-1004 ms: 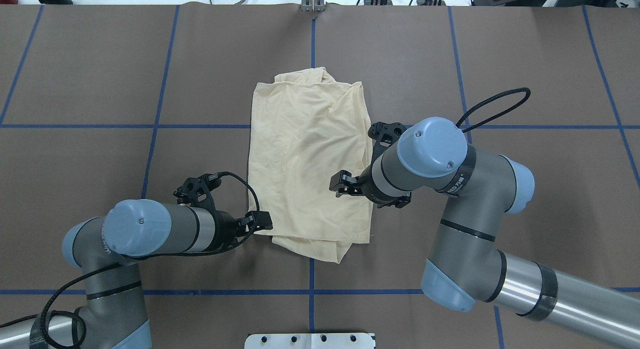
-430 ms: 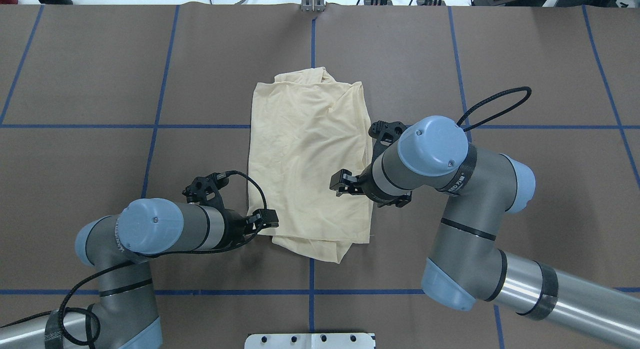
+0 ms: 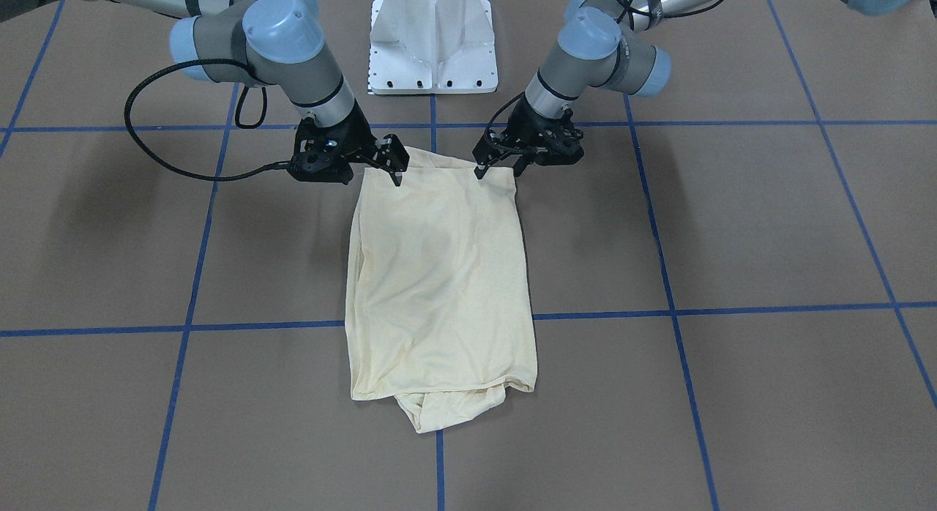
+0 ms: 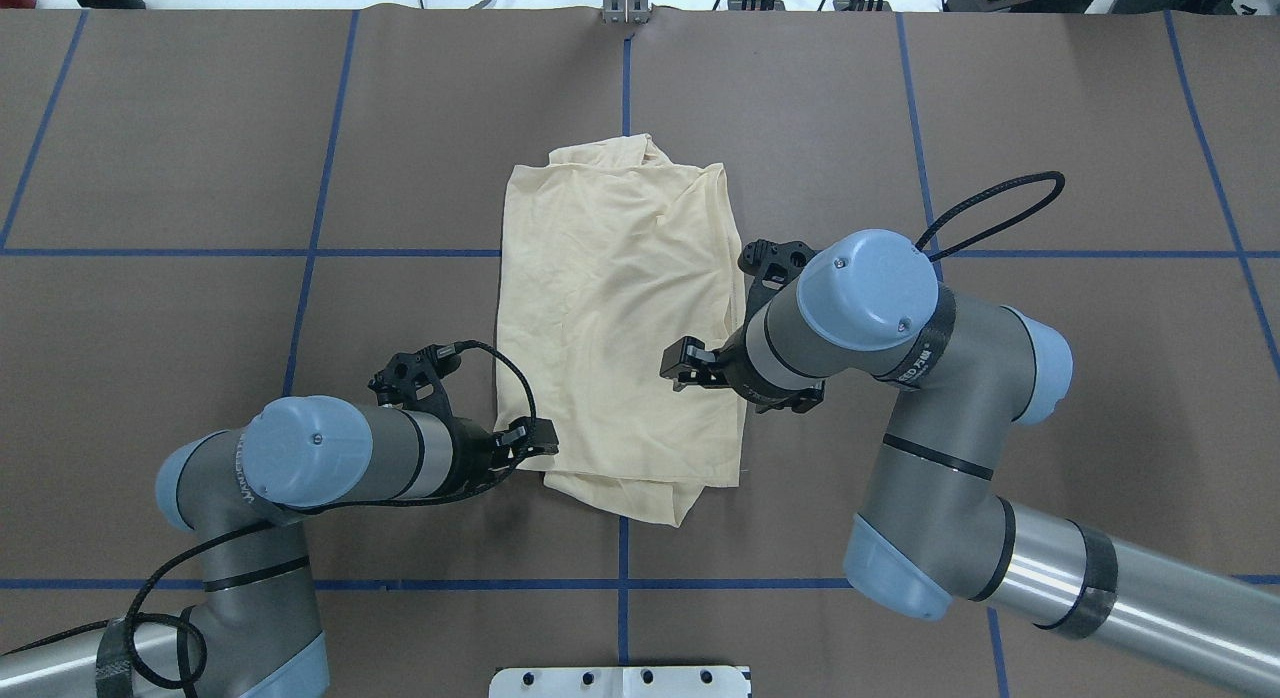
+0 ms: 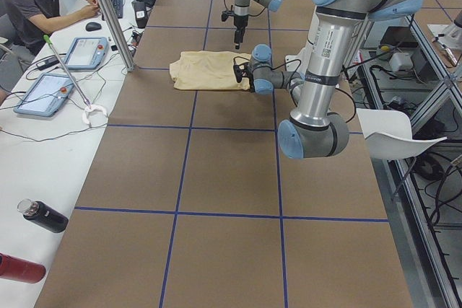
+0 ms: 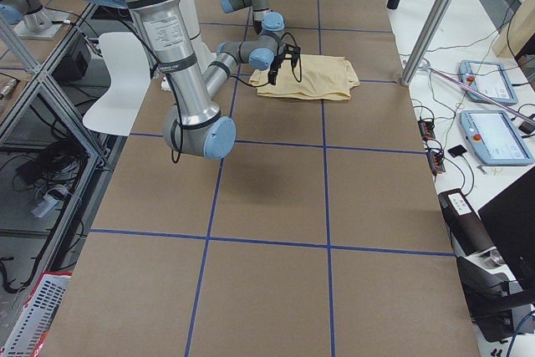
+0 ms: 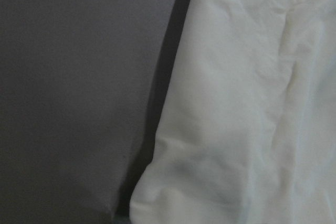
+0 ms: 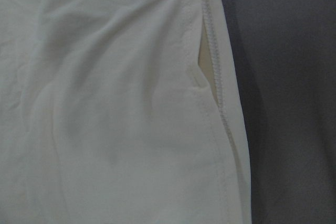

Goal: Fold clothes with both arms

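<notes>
- At table centre, shirt lies flat, folded to a narrow oblong; bunched cloth pokes past both short ends.
- Left claw: fingers spread, astride the shirt's corner nearest the robot on its left, gripping nothing.
- Right claw: spread and empty, over the shirt's right edge, farther from the robot than the left claw.
- Risk: thin stacked layers. A shallow pinch may take the top ply only, and the fold would open on lifting.
- Risk: unequal grip points along the two sides would likely skew the next fold.
- Risk: loose bunched ends may drag out and spoil the oblong.
</notes>
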Controlling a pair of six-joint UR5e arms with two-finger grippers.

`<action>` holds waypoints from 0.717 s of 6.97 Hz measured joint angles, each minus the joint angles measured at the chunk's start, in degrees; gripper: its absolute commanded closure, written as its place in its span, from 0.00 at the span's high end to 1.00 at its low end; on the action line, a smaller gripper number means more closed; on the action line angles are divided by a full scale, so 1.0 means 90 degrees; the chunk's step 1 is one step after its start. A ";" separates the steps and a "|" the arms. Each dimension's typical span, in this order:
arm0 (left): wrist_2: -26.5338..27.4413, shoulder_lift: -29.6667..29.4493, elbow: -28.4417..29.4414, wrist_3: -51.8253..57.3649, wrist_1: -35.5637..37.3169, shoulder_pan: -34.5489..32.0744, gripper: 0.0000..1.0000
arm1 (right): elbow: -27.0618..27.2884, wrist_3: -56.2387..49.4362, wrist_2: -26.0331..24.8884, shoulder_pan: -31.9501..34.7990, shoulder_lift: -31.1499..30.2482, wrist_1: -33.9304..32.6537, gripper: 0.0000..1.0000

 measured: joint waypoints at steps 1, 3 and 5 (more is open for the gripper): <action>0.0000 -0.0026 0.0012 -0.0001 0.0002 0.0000 0.58 | 0.0004 -0.0001 0.0006 0.0008 -0.0006 -0.0002 1.00; 0.0007 -0.0049 0.0018 -0.0001 0.0003 0.0003 0.55 | 0.0009 -0.0008 0.0016 0.0023 -0.0020 0.0003 1.00; 0.0010 -0.0048 0.0029 0.0005 0.0000 0.0008 0.24 | 0.0011 -0.0024 0.0020 0.0038 -0.0031 0.0000 1.00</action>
